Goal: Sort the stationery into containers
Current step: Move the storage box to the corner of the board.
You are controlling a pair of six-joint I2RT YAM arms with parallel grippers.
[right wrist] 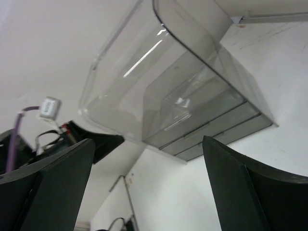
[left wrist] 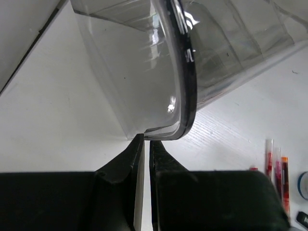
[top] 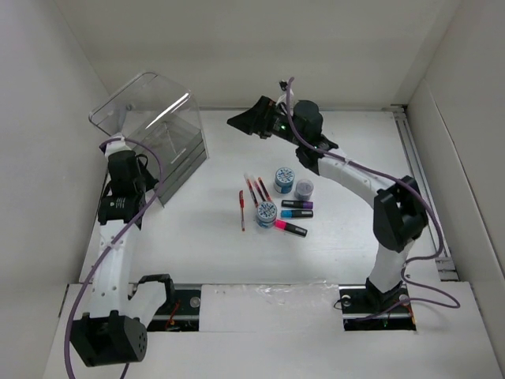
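The clear box (top: 154, 130) stands at the far left of the table (top: 205, 245), with its curved lid (left wrist: 144, 72) on the side facing the left arm. The left pincer (left wrist: 147, 139) is closed, and its tips meet the lid's dark lower rim at the corner. I cannot tell whether a thin lip of plastic is pinched between them. The right pincer (right wrist: 148, 141) hangs wide open and empty above the far middle of the table, aimed at the box but well apart from it.

The rest of the stationery lies loose in the middle of the table, near neither pincer: three round tubs (top: 283, 177), three short markers (top: 296, 213) and the red pens (top: 251, 189), with one pen (top: 241, 209) a little to the left of the others.

Only the top view shows this whole spread and both arms. The left wrist view alone shows the closed tips against the lid's rim, with a few pens at its right edge. The right wrist view shows the shallow drawers (right wrist: 211, 130) at the base of the box, seen between its spread fingers (right wrist: 57, 178)
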